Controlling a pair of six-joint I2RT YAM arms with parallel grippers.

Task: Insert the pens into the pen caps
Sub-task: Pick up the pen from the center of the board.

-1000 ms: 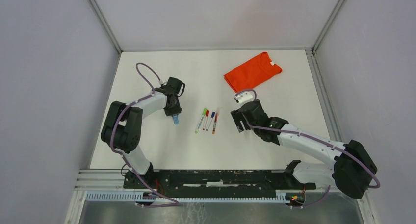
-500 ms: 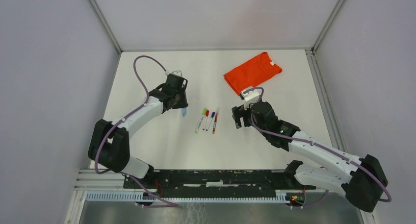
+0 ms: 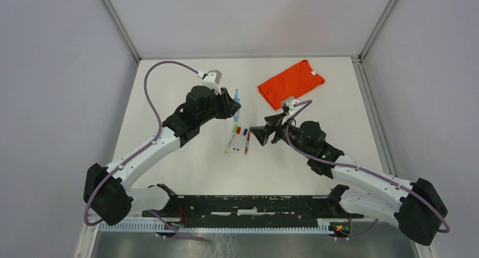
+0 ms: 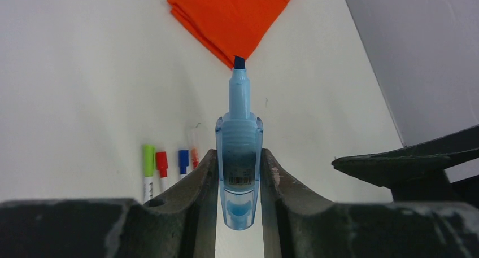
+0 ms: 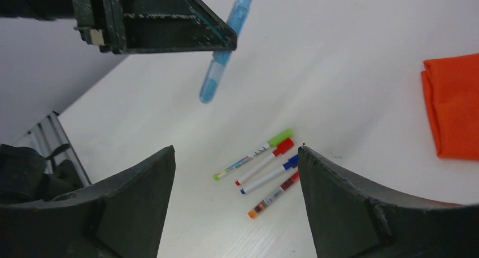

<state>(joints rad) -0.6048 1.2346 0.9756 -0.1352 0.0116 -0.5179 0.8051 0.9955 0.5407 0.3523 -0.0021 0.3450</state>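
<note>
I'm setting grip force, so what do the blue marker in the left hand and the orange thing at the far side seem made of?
Blue marker: translucent, glossy hard plastic, it seems; its inside shows through the barrel and it catches light. Its dark chisel tip is probably felt. Orange thing: soft matte fabric, likely a knit; it is folded in layers with rounded edges and has no shine.

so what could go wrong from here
The blue pen in the left gripper has its tip bare, so it could smear whatever it touches. The open right gripper is close and could knock it askew. The four pens on the table lie tightly side by side; grabbing one may scatter the others.
</note>
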